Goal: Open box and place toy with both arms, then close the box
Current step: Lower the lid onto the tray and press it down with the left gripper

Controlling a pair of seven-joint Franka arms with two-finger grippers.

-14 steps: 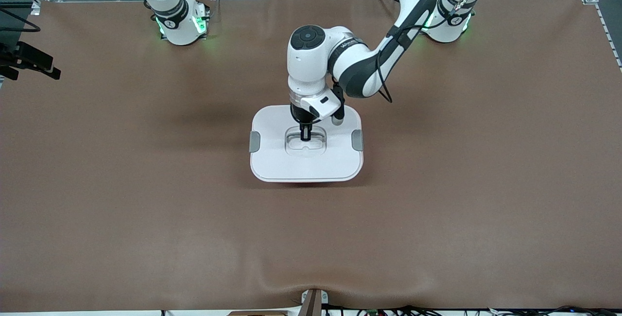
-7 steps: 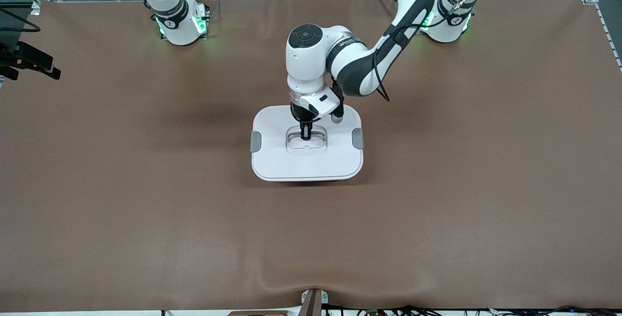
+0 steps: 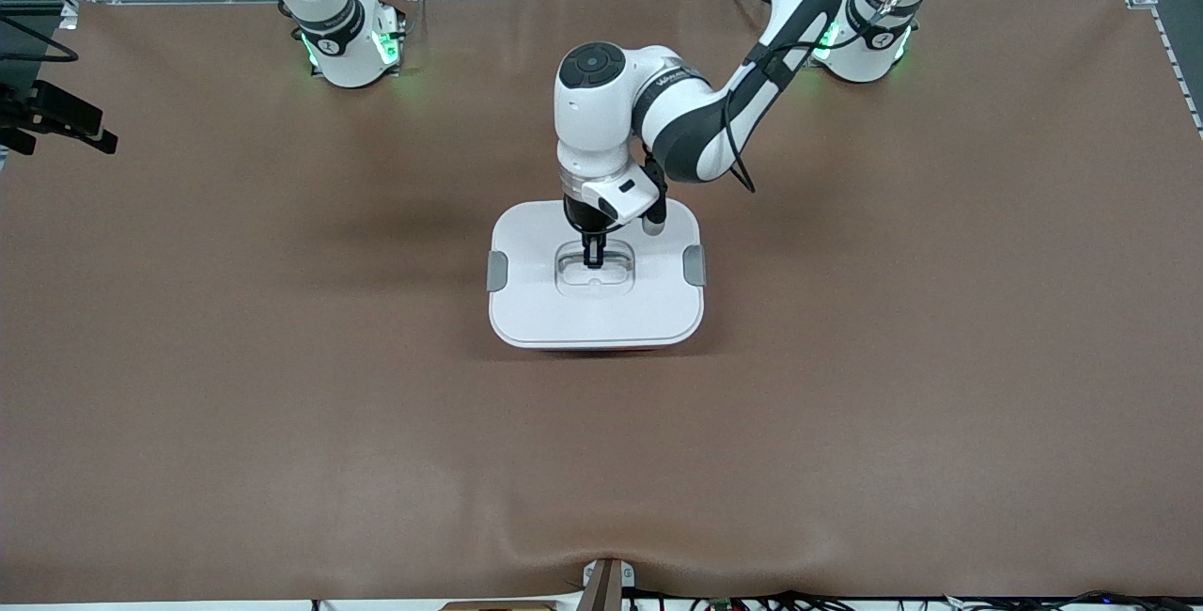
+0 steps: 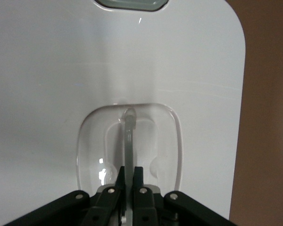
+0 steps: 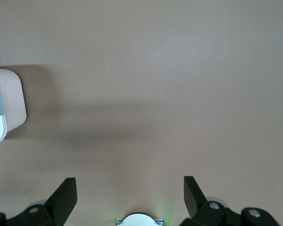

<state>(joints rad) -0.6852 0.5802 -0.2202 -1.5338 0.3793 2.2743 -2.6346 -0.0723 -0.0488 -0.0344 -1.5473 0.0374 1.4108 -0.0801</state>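
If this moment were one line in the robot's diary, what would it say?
left gripper: shut on lid handle | right gripper: open, waiting | box: lidded

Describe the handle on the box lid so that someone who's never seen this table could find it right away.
On the brown table sits one white-lidded box with grey clips. In the lid's middle lies a clear recessed pocket crossed by the handle, a thin see-through bar. It spans the transparent pocket, and the left claw is shut on it.

White arms (image 3: 611, 122) w/ black joint bands, blk cables, green base lights.
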